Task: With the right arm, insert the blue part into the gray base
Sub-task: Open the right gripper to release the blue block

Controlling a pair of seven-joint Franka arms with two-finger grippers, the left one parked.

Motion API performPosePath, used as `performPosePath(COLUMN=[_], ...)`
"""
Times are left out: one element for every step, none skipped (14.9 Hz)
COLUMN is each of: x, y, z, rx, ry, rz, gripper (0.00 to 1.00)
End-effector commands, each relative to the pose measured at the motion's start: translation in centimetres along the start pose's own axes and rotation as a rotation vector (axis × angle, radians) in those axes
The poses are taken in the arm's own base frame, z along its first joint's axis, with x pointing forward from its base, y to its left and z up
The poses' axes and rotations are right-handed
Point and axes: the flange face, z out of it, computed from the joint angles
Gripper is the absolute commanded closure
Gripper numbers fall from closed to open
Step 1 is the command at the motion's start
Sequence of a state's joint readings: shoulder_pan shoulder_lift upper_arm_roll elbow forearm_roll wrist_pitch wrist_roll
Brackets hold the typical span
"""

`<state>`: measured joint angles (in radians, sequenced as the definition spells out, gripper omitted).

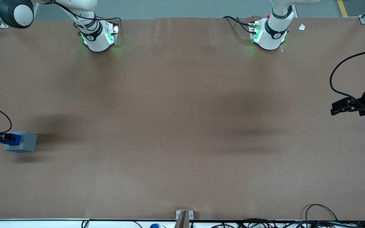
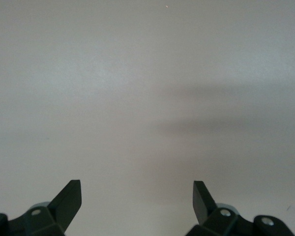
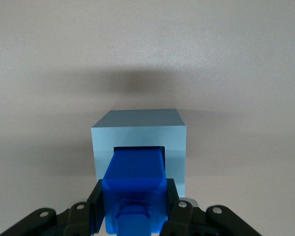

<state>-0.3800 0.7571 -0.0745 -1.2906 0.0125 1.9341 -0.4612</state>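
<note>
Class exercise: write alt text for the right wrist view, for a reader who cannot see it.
The end effector grips the blue part between its black fingers, with the part's leading end entering the square recess in the top of the gray base. The base hangs above the plain brown table, casting a soft shadow.

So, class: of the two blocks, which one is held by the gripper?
The blue part: the gripper has its fingers closed on its sides, its end entering the recess of the gray base, which hangs above the table.
</note>
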Motion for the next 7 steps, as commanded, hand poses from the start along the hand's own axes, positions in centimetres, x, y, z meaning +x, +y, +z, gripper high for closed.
performPosePath(x=[-0.1, -0.2, -0.1, -0.1, -0.1, -0.2, -0.7], y=[0.5, 0.6, 0.5, 0.4, 0.1, -0.3, -1.0], z=[-0.1, -0.2, -0.4, -0.8, -2.3, -3.1, -4.4], rx=[-0.011, -0.010, -0.009, -0.006, -0.010, -0.004, 0.014], ry=[-0.004, -0.003, -0.002, 0.001, 0.018, 0.015, -0.007], rz=[-0.011, -0.017, -0.008, -0.008, -0.013, -0.012, -0.016], gripper=[0.00, 0.00, 0.00, 0.00, 0.00, 0.00, 0.00])
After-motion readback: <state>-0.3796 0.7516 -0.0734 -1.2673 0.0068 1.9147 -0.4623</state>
